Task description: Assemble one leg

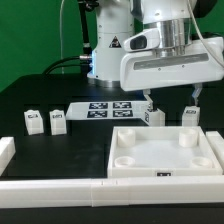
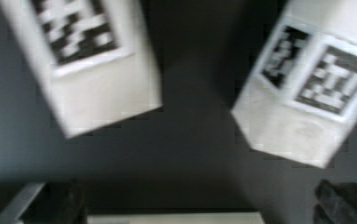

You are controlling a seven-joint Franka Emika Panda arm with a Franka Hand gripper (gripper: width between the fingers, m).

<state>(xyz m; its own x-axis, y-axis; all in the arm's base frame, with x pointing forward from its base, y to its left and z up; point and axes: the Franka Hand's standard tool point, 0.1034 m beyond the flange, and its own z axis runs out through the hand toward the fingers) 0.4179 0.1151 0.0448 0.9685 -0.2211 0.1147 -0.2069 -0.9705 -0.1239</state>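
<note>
Four small white legs with black-and-white tags stand on the black table: two at the exterior view's left (image 1: 33,121) (image 1: 57,120) and two just behind the tray (image 1: 152,115) (image 1: 190,113). My gripper (image 1: 171,100) hangs open above the gap between those two, its fingertips (image 1: 148,99) wide apart and holding nothing. In the wrist view the two legs (image 2: 97,62) (image 2: 317,92) lie ahead of the open gripper (image 2: 193,205), neither between the dark fingers (image 2: 43,202). The large white tray (image 1: 160,172) with round corner sockets lies in front.
The marker board (image 1: 100,108) lies flat behind the legs, beside the arm's base. A white rail (image 1: 50,190) runs along the table's front edge, with a short white piece (image 1: 5,150) at the exterior view's left. A green backdrop stands behind.
</note>
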